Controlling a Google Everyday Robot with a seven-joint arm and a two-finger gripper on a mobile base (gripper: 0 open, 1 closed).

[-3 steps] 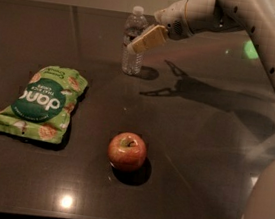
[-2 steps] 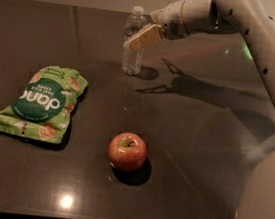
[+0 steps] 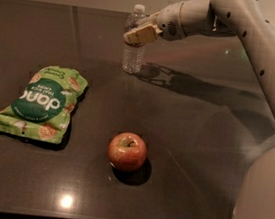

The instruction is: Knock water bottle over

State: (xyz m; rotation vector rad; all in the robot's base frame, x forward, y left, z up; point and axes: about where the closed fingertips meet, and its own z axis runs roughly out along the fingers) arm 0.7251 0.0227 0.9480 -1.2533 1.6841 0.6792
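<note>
The water bottle is a small clear ribbed bottle with a white cap. It stands upright at the back middle of the dark table. My gripper reaches in from the right at the end of the white arm. Its tan fingertips lie against the bottle's upper part, just below the neck, and cover part of it.
A green chip bag lies flat at the left. A red apple sits in the front middle. My white base fills the right front corner. The table's front edge runs along the bottom.
My gripper has moved a little to the left and now lies against the bottle's upper part. The bottle still stands upright in the same spot.
</note>
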